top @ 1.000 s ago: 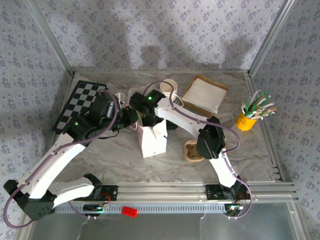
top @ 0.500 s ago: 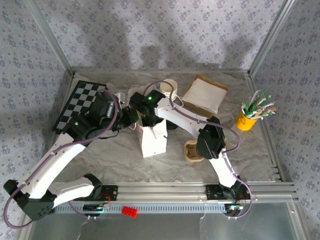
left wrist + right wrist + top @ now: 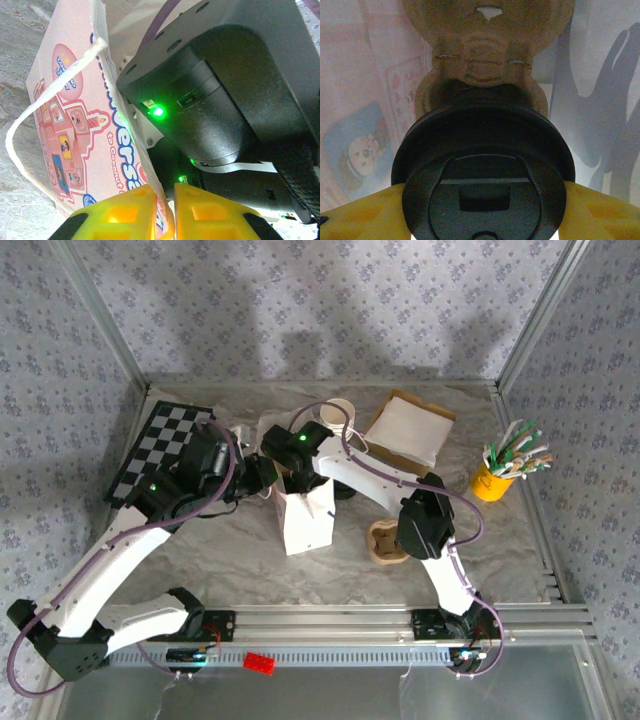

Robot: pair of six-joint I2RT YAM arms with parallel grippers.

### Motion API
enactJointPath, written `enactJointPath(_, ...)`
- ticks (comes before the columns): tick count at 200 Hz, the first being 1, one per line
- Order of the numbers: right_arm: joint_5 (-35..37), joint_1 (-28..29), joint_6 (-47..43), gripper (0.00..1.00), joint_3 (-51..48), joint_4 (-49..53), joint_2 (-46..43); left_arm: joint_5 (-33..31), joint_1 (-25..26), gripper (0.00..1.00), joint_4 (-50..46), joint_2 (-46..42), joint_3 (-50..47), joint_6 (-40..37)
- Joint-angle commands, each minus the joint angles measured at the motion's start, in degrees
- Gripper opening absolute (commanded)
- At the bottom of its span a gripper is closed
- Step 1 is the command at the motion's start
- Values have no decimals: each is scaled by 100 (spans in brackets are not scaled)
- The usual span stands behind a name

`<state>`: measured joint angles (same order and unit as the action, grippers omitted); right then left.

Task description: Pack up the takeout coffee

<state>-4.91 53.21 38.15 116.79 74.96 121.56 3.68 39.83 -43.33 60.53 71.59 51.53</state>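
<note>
Grey marbled table point(image 3: 230, 550), floral walls point(image 3: 300, 300). White paper bag point(image 3: 305, 522) stands centre, with a pink print on its side. Left gripper point(image 3: 173, 200) pinches its thin rim. Right gripper point(image 3: 485, 212) clamps the cup point(image 3: 482, 165), round black lid, inside the bag over a moulded pulp carrier point(image 3: 487, 50).

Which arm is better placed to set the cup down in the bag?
Right. The right gripper holds the lidded cup directly over the carrier inside the bag; the left gripper is pinching the bag's edge, apparently to hold it open.

Floral grey walls point(image 3: 330, 300); marbled tabletop point(image 3: 225, 565) (wrinkled covering); aluminium rail point(image 3: 330, 620) near edge.
</note>
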Motion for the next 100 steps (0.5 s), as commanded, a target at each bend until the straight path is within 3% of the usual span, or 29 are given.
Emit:
enactJointPath(1, 86, -22, 87, 62, -446, -64, 350, 94, -25, 17, -9, -47, 118, -72)
enactJointPath(44, 146, -25, 96, 62, -676, -162, 333, 50, -35, 18, -44, -59, 131, -73)
enactJointPath(100, 451, -2, 122, 67, -152, 173, 245, 67, -59, 18, 13, -30, -14, -58)
